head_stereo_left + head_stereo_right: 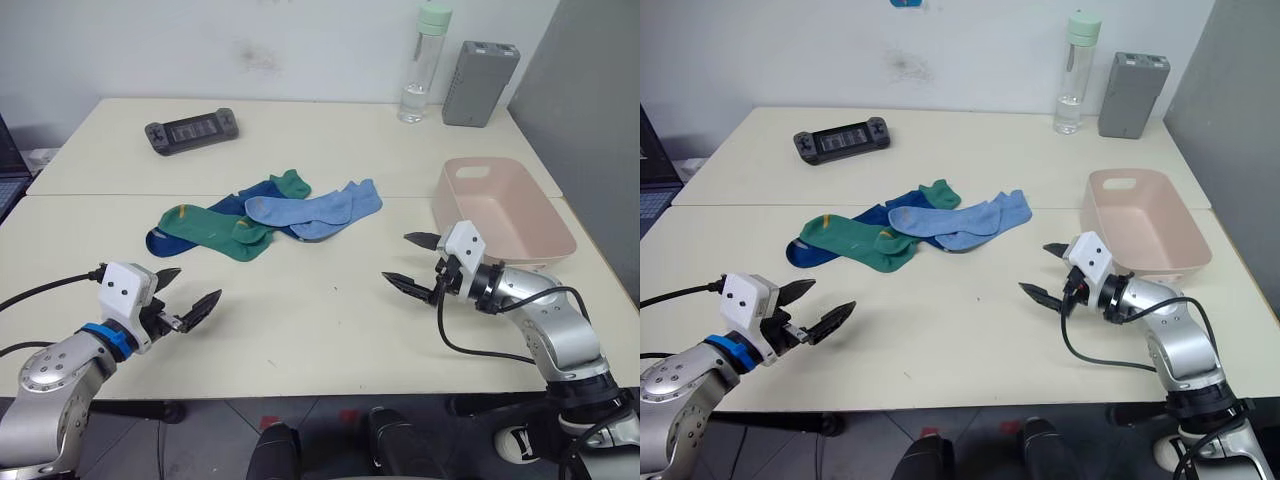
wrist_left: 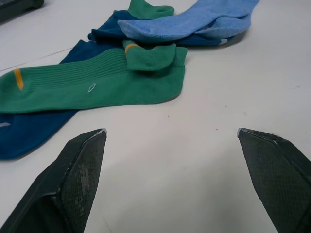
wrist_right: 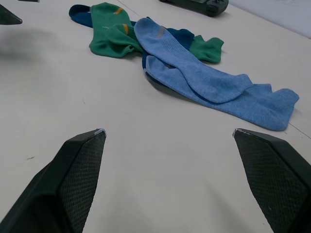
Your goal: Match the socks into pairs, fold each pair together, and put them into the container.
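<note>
Tabletop was the biggest thing I had in view, a pale cream surface carrying everything; I took the sock pile as my landmark. Container, the pale pink bin with a handle slot in its far end wall, sat well to the right of the pile, near the table's right edge, and I saw nothing in it. Socks lay in one loose overlapping heap around the middle of the table: a green sock with small yellow marks at the near left, a second green one poking out at the far side, the two light blue socks spread to the right, and dark navy showing underneath; I could not separate the navy pieces. Beyond the pile sat a grey box, a clear bottle and a black handheld device; my left gripper hovered nearer than the pile and to its left, fingers spread wide and holding nothing; my right gripper hung nearer and to its right, just beside the container, also spread wide and empty.
</note>
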{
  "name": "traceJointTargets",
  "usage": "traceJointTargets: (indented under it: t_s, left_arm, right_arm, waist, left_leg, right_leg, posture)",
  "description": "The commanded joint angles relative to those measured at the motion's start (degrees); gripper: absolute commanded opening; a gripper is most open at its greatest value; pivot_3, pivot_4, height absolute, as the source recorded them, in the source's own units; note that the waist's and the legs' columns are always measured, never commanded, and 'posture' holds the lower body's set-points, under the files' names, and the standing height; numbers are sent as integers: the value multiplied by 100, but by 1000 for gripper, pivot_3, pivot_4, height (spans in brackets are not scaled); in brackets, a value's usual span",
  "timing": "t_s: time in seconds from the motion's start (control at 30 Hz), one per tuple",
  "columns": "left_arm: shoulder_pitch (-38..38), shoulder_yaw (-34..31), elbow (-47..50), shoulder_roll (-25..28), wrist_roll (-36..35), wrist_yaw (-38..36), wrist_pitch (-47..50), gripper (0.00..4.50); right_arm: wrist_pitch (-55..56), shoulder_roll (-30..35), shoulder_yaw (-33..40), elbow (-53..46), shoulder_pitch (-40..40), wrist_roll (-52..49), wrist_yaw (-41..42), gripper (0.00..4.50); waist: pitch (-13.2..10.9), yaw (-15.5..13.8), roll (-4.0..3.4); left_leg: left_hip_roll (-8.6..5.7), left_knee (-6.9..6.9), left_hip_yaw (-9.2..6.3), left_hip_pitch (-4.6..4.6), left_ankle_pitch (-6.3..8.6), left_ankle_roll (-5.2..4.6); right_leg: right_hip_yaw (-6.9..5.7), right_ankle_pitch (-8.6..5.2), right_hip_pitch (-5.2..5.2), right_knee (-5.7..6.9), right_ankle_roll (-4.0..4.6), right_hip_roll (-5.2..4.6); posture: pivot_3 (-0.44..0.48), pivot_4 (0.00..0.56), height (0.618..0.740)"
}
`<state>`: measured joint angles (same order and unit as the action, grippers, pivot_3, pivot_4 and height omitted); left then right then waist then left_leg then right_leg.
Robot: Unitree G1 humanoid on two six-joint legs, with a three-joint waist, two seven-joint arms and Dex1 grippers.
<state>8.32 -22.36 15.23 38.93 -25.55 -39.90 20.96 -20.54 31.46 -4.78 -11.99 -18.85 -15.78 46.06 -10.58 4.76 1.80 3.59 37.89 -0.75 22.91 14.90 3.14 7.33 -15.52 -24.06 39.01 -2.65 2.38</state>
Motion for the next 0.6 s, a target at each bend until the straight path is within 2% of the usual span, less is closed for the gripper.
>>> traceJointTargets:
  t_s: [0.03, 0.4, 0.6]
  left_arm:
    - [41, -211, 167, 45, -82, -46, -55, 4500]
    - [302, -280, 550, -197, -294, 162, 23, 4500]
    - [537, -421, 784, -582, -375, 537, -6, 4500]
  right_arm:
    - [5, -3, 52, -196, -133, -16, -41, 4490]
    - [-40, -82, 29, -220, -229, -92, -33, 4490]
    - [-190, -318, -143, -339, -481, -102, -179, 4490]
  waist:
    - [0, 0, 0]
    - [0, 0, 0]
    - [0, 11, 0]
  left_leg:
    - [0, 0, 0, 0, 0, 0]
    - [0, 0, 0, 0, 0, 0]
    - [2, 0, -1, 0, 0, 0]
  right_leg:
    - [0, 0, 0, 0, 0, 0]
    - [1, 0, 0, 0, 0, 0]
    - [-1, 0, 0, 1, 0, 0]
  posture:
    - [0, 150, 740]
    - [0, 150, 740]
    - [0, 150, 740]
